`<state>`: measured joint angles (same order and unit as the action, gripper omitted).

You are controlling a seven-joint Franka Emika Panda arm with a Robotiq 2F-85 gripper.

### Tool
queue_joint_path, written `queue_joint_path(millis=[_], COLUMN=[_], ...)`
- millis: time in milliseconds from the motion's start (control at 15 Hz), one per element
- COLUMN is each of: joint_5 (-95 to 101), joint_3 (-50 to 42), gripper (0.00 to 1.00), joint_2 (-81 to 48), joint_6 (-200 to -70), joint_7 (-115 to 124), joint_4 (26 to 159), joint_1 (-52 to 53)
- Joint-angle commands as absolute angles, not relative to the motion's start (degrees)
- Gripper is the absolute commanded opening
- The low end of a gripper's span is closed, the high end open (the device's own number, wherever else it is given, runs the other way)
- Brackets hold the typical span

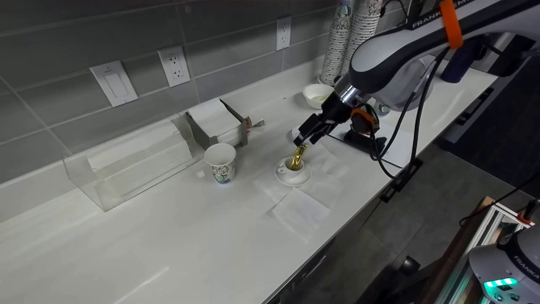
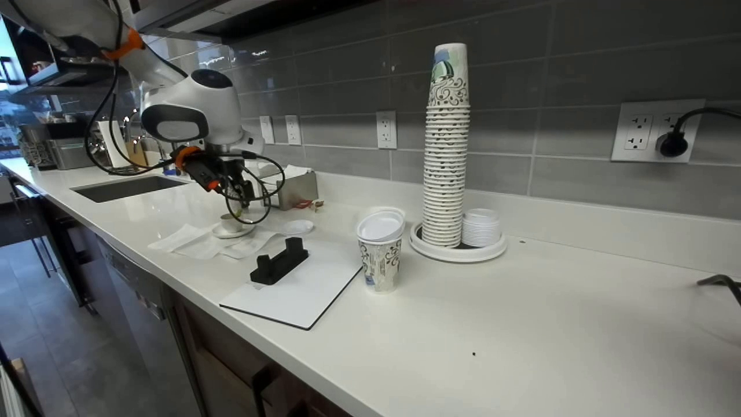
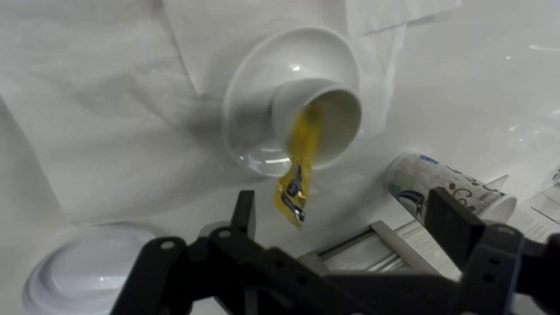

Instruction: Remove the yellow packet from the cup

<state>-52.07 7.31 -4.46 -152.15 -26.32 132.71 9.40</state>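
The gripper (image 3: pixel 343 205) is hanging just above the small white cup (image 3: pixel 292 99), with its two fingers (image 3: pixel 453 227) standing well apart and gripping nothing. In the wrist view the upper end of the yellow packet (image 3: pixel 295 188) is showing between the fingers, nearer to one than to the other, with a gap on each side. The packet is leaning: its lower end is reaching inside the cup, and its upper end is sticking out past the rim toward the gripper. The cup is standing upright on a white saucer (image 3: pixel 258 74), and the saucer is sitting on spread-out napkins (image 1: pixel 301 211) on the white counter (image 1: pixel 168 253). In an exterior view a patterned paper cup (image 1: pixel 222 169) is standing near the saucer, just beside a metal napkin holder (image 2: pixel 304 191), and a clear plastic box (image 1: pixel 100 192) is lying along the wall (image 1: pixel 240 42). A white lid (image 3: pixel 96 262) is lying near the napkins. Farther along, a black stand (image 2: pixel 279 266) is resting on a white board (image 2: pixel 315 295), a paper cup (image 2: pixel 381 266) with a lid (image 2: pixel 381 225) on top is standing just beside that board, and a stack of paper cups (image 2: pixel 447 174) is rising from a round tray (image 2: pixel 457 256) beside stacked lids (image 2: pixel 481 229)
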Motion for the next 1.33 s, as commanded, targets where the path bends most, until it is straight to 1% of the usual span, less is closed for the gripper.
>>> queue_joint_path(millis=[0,267,467,533,600,667,733,800,1133,1267], joint_5=[-52.4,-51.6,-52.0,-51.8,-52.2,-53.4,-54.0,-54.2,-54.7,-54.6], joint_3=[7.3,7.2,7.4,7.5,7.7,7.3,7.5,7.7,8.3,8.5], gripper=[1.0,1.0,0.93,0.89,0.87,0.82,0.87,0.86,0.9,0.89], joint_2=[-5.6,-7.0,-7.7,-7.9,-8.0,-8.2,-8.2,-8.2,-9.2,-10.0], joint_6=[-146.8,-152.0,-154.4,-155.2,-155.9,-156.3,-156.0,-155.8,-154.8,-154.0], joint_7=[-26.2,-21.7,-20.6,-20.2,-20.7,-22.2,-23.7,-24.4,-28.9,-29.9], joint_4=[133.3,133.3,132.6,132.3,132.0,131.6,131.2,130.8,128.1,127.1], joint_1=[6.8,6.2,5.8,5.9,5.8,6.2,6.1,6.0,5.9,5.8])
